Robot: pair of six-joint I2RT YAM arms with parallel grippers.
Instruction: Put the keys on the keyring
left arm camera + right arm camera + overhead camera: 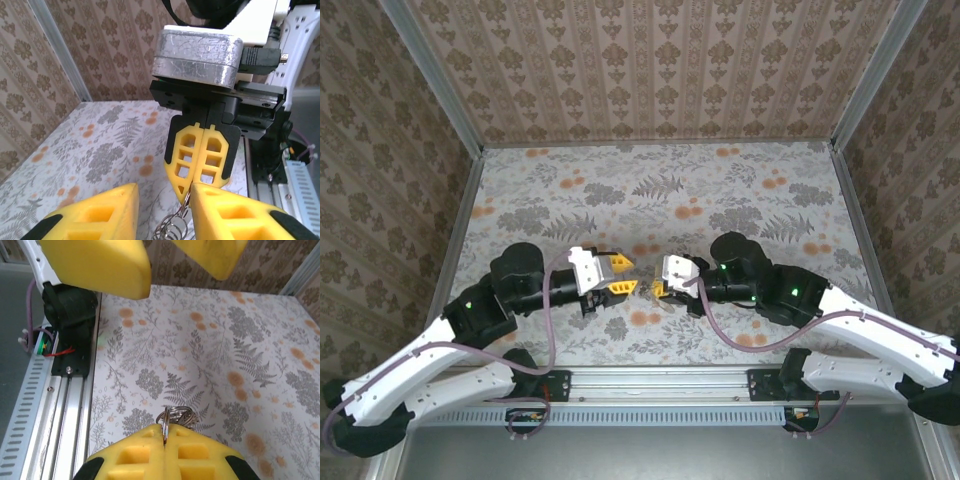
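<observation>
keyring (175, 414): thin shiny metal wire. right end effector pads (150, 437): matt yellow plastic. rail (65, 405): brushed aluminium.

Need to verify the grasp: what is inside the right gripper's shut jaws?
A keyring of thin metal, pinched edge-on in the right gripper; its coils poke out past the tips. The part deeper between the jaws is covered by the yellow fingers.
</observation>
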